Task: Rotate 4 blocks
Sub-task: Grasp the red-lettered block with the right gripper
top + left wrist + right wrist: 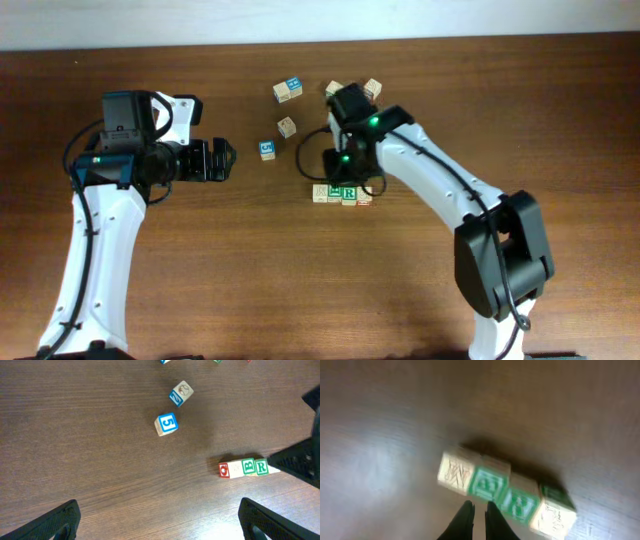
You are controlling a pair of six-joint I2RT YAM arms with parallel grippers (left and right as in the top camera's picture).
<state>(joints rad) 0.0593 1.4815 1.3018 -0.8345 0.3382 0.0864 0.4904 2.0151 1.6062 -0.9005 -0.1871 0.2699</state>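
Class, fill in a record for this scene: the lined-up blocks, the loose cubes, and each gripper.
blocks: four, touching in one row on the table
loose cubes: several, scattered beyond the row
left gripper: open, empty, apart from every block
right gripper: shut, empty, tips near the row; contact unclear

Even, fairly bright light falls from above on the counter [200,280] in the overhead view, which is sharp with only faint shadows. The left wrist view is equally crisp. The right wrist view is badly smeared: the blocks [505,492] look fuzzy, pale glare washes its left side, and dark shadow lies behind the row.
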